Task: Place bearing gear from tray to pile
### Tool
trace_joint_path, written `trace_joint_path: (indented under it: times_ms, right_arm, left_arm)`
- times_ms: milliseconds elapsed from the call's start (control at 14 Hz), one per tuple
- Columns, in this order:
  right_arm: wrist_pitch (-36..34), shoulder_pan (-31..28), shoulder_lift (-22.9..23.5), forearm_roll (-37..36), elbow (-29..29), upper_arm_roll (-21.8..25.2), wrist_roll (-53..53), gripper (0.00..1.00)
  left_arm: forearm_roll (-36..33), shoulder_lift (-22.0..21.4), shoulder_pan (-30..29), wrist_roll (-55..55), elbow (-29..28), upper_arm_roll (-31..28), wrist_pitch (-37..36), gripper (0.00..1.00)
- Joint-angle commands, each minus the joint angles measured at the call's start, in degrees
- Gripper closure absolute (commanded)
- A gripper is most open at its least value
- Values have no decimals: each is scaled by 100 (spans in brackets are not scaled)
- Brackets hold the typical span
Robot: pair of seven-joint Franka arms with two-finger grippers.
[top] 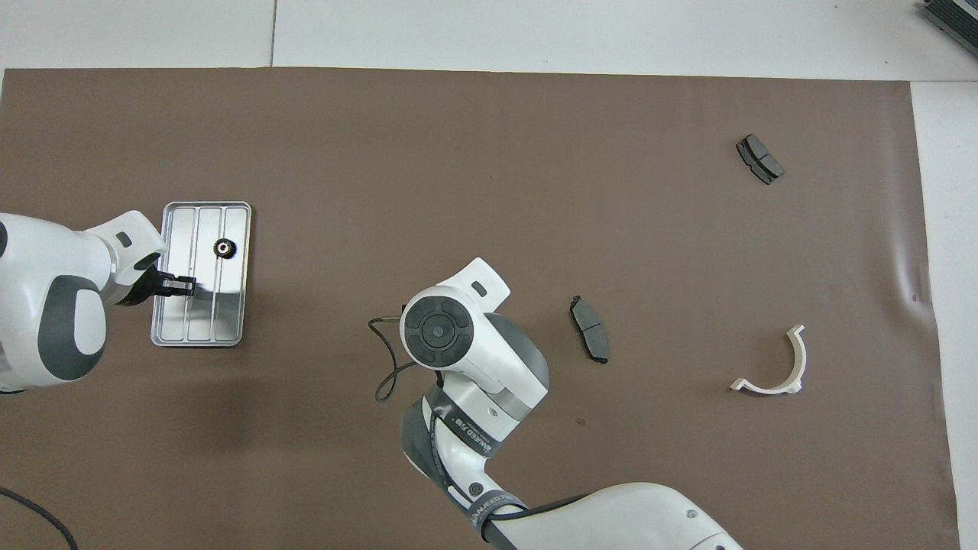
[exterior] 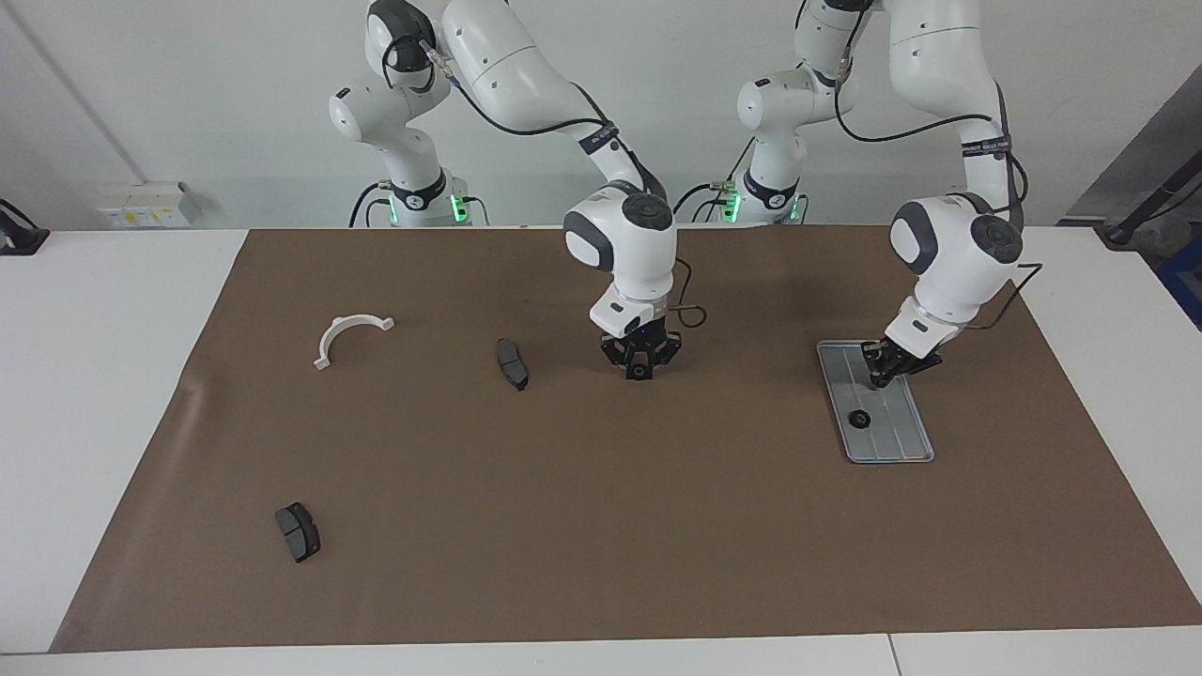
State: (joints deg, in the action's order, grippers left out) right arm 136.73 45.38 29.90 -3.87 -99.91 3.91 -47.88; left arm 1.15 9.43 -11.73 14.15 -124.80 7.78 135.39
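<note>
The silver grooved tray [exterior: 899,434] [top: 229,315] lies on the brown mat toward the left arm's end. One black bearing gear [exterior: 857,419] [top: 223,247] rests in it. My left gripper [exterior: 883,377] [top: 186,285] is down in the tray's part nearer the robots, nearly shut, apart from that gear; I see nothing between its tips. At mid-table the pile is a single black gear [exterior: 639,375] on the mat. My right gripper [exterior: 639,370] points straight down with its fingertips shut on that gear. In the overhead view the right wrist [top: 435,332] hides both.
A white half-ring bracket [exterior: 349,333] [top: 772,368] and two dark grey curved pads [exterior: 512,363] [exterior: 298,531] lie toward the right arm's end. A black cable [top: 386,367] loops beside the right wrist.
</note>
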Motion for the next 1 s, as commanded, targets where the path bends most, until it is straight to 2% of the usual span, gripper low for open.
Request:
trace_joint_path:
  times_ms: [0,143,501,716,931]
  right_arm:
    - [-32,-82,-1,-97,60,-4,-64,100]
    - [-164,-230,-167,-97,51,22,-2,100]
    - [-1033,-968,-1125,-97,-37,13,523,100]
    - [-1587,-1714,-1529,-36,-37,5,1540,100]
    - [-1729,-2452,-1583,18,-89,4,2579,100]
  left_arm:
    - [-36,-29,82,-87,245,-5,-337,92]
    - [-36,-64,301,-682,438,-5,-609,92]
    - [-36,-117,995,-2378,895,30,-1321,92]
    - [-36,-117,1697,-3914,1001,39,-1366,92]
    - [-27,-108,2532,-5716,1019,48,-1217,90]
